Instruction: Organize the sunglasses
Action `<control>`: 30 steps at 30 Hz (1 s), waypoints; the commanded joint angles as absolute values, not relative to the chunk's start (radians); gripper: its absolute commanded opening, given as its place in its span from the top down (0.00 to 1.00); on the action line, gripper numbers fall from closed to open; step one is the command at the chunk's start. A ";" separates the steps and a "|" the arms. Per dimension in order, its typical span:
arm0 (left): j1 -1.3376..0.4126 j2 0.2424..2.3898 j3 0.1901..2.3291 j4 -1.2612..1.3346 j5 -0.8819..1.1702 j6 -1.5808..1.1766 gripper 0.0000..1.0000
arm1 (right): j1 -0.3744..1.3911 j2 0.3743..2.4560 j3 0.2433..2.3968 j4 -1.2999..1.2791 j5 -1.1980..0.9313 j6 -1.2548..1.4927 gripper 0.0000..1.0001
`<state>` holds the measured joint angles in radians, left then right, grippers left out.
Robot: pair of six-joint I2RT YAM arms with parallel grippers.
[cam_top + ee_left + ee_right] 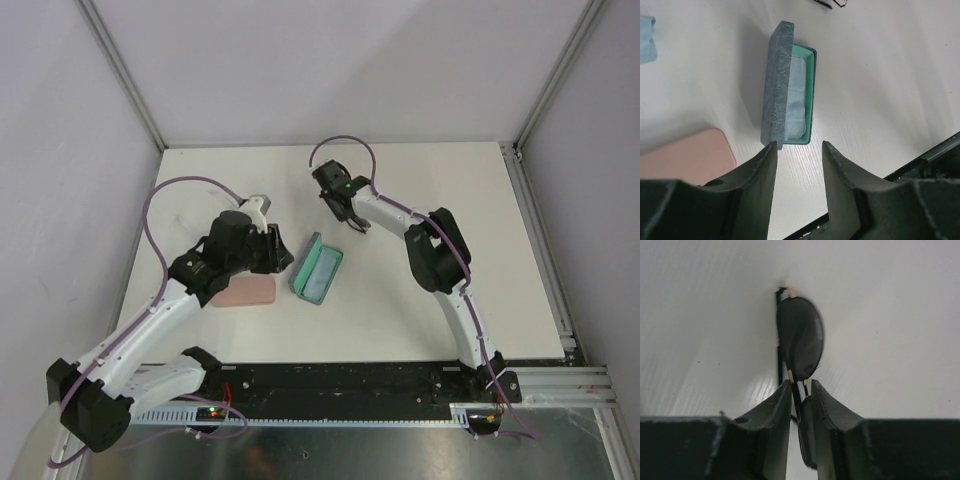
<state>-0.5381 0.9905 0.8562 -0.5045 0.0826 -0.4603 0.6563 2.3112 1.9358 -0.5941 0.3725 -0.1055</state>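
My right gripper (801,385) is closing on the thin dark-framed sunglasses (800,337), at the bridge, with one dark lens sticking out past the fingertips just over the white table. In the top view this gripper (353,218) is at mid-table, right of and beyond the open grey-blue case (316,268). My left gripper (799,145) is open and empty, just left of that case (777,85), whose lid stands up. A light blue cloth (796,95) lies inside. The white-framed pair is out of view.
A pink case (248,292) lies shut just left of the grey-blue case, and shows at the lower left of the left wrist view (685,157). Another light blue cloth (646,37) lies at the far left. The table's black front rail (350,380) runs along the near edge.
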 commanded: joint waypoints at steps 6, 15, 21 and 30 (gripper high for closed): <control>-0.528 0.994 0.848 -0.499 0.096 -0.442 0.55 | 0.595 2.224 1.904 -0.588 0.296 -0.037 0.86; -0.528 1.014 0.838 -0.493 0.068 -0.441 0.55 | 0.502 2.066 1.744 -0.536 0.083 0.094 0.96; -0.526 1.039 0.851 -0.479 0.052 -0.435 0.55 | 0.430 1.950 1.592 -0.465 -0.110 0.202 1.00; -0.516 1.087 0.846 -0.431 0.050 -0.437 0.56 | 0.375 1.784 1.373 -0.329 -0.328 0.332 1.00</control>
<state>-0.5312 1.0679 0.8429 -0.4850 0.0563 -0.4599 0.3710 1.8843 1.4216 -0.4278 -0.2096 0.2481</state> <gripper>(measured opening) 0.443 0.010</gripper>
